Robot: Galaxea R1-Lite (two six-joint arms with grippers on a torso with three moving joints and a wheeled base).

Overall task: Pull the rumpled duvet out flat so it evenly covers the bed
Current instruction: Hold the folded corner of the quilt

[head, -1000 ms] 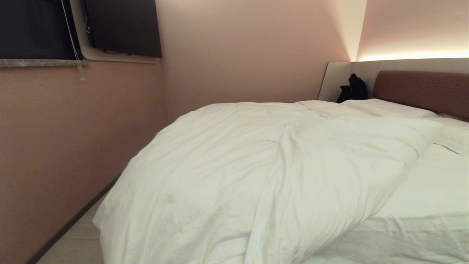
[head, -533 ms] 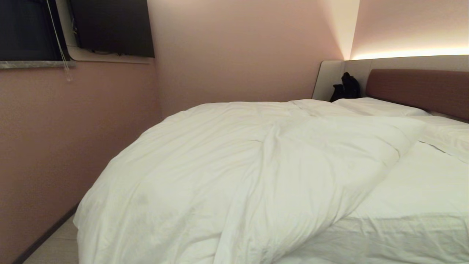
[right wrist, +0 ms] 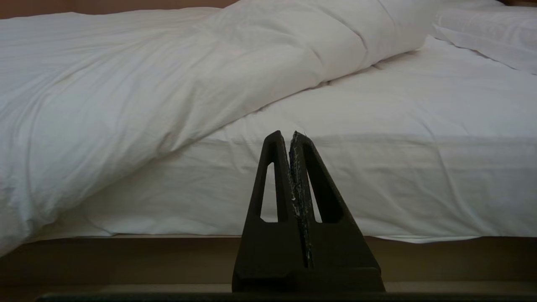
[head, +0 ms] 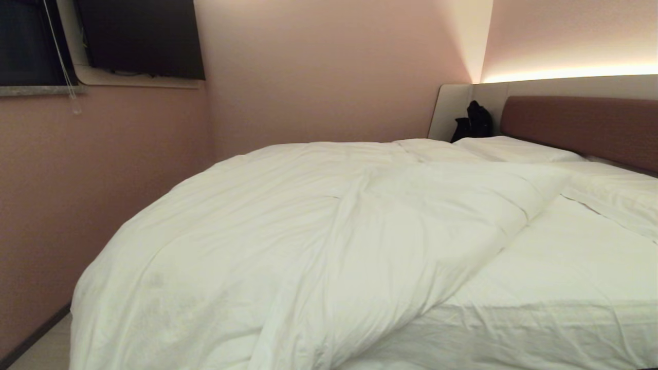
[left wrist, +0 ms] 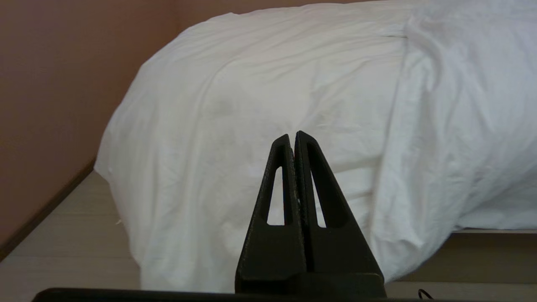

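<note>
The whole head view has slid toward 9 o'clock over the last second, so the robot is turning or driving, not the bedding moving. The duvet (head: 288, 241) lies bunched over the bed (head: 576, 267) from 12 to 8 o'clock, bare sheet at 4 o'clock. Left claw (left wrist: 295, 136) and right claw (right wrist: 289, 136) are pressed together, empty, short of the bed. Pink walls, a dark bag (head: 473, 122) at 1 o'clock.

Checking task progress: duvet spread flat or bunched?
Bunched: the duvet is heaped on the bed's left, leaving the sheet bare on the right.
</note>
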